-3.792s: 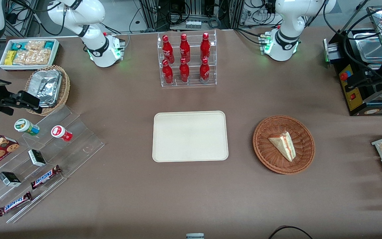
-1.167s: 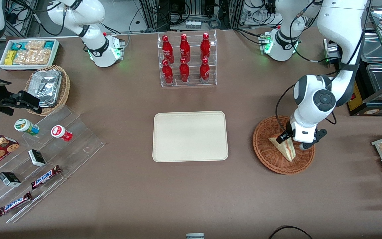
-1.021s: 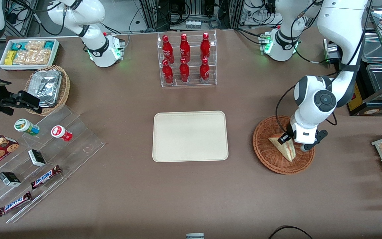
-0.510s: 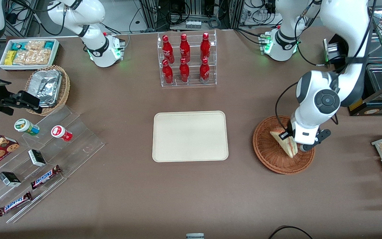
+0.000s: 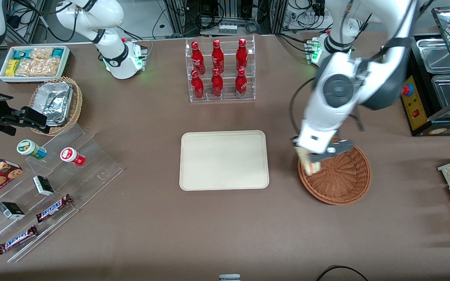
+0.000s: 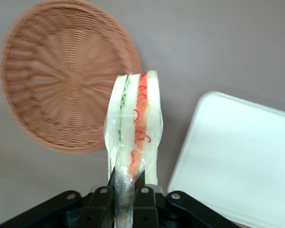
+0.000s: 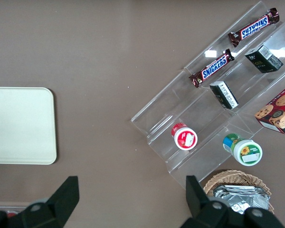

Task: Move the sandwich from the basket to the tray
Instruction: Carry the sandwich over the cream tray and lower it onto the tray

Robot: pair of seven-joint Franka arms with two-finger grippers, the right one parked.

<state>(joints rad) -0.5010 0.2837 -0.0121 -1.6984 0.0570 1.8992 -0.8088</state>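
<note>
1. Your gripper [image 6: 125, 192] is pinching the sandwich [image 6: 134, 128] by its upper end, with the jaws closed narrowly on it and its clear wrapper.
2. The sandwich is hanging in the air, out of the basket [image 5: 340, 179]. In the front view it is showing over the basket rim on the side facing the tray [image 5: 224, 160], with bare table between that rim and the tray.
3. You are handling something that looks light and soft: pale bread with red and green filling inside a thin film. Judge it easy to crush and likely to slip in the wrapper, so avoid squeezing harder and avoid quick swings.
4. The hold is sitting at one end, leaving most of the wedge sticking out unsupported. It may be sagging or swaying as you travel, so keep the motion smooth.
5. The basket is now lying empty, and its low rim is looking like the only edge close to the sandwich.
6. The tray is lying bare with a low rim, so you are looking at ample room to set down near its middle. The bottle rack [image 5: 220, 70] is standing well apart, farther from the front camera.
</note>
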